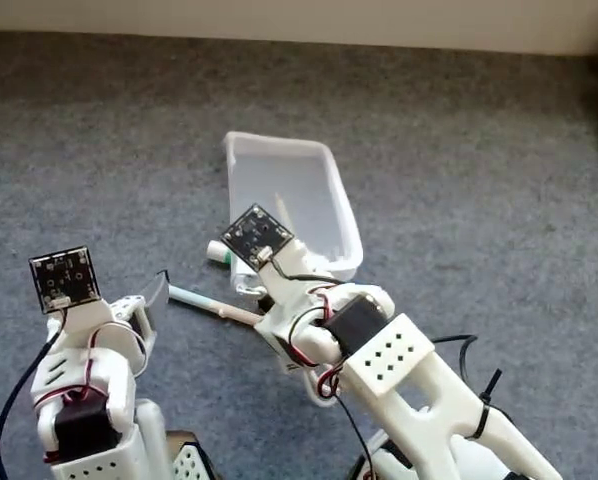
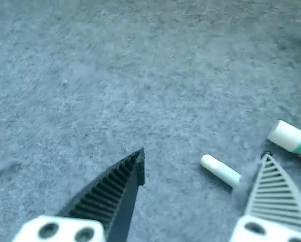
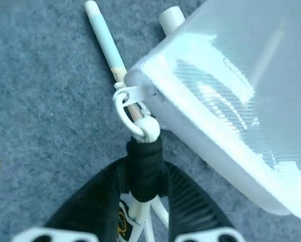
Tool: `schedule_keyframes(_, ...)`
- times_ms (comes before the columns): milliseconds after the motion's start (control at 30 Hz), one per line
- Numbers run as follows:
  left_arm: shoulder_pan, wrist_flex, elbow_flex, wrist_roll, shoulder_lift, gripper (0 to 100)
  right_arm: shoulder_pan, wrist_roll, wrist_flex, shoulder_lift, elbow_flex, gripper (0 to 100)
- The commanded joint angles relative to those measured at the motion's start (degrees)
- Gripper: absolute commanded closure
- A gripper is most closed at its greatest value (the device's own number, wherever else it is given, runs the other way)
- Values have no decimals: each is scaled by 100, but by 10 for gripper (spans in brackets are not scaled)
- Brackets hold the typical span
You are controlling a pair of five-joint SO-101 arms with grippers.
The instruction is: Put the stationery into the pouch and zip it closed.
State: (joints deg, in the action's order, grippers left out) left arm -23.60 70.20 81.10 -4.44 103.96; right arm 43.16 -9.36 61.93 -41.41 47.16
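The translucent pouch (image 1: 344, 215) lies in the middle of the grey tabletop (image 1: 479, 150). One short end points at the arms. Through its cloudy wall a thin pale streak shows, too faint to tell what it is. Both pieces of stationery that can be made out lie outside it.

The right pincer (image 3: 145, 169) is clamped narrow on the black zip pull (image 3: 144, 151). The pull hangs by a white ring (image 3: 128, 113) from the pouch's near corner (image 3: 140, 80).

A pen (image 1: 214, 305) with a pale blue barrel lies on the tabletop just in front of that corner. In the right wrist view it (image 3: 102, 35) passes beneath the ring. A glue stick (image 1: 219, 252) with a white cap and green body lies beside the pouch's near end, close to the pen.

The left pincer (image 2: 203, 156) hangs wide apart and holds nothing. The pen's tip (image 2: 220, 170) lies on the tabletop between its fingertips, and the glue stick (image 2: 290, 138) lies just beyond the pale finger
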Motion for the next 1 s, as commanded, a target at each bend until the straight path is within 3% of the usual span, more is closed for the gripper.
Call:
schedule_keyframes(0, 488, 9, -409, -88, 40, 671, -119, 88, 4, -303, -374, 994)
schedule_keyframes(967, 2290, 9, -1068, -62, 13, 671, -374, 97, -180, -303, -356, 994)
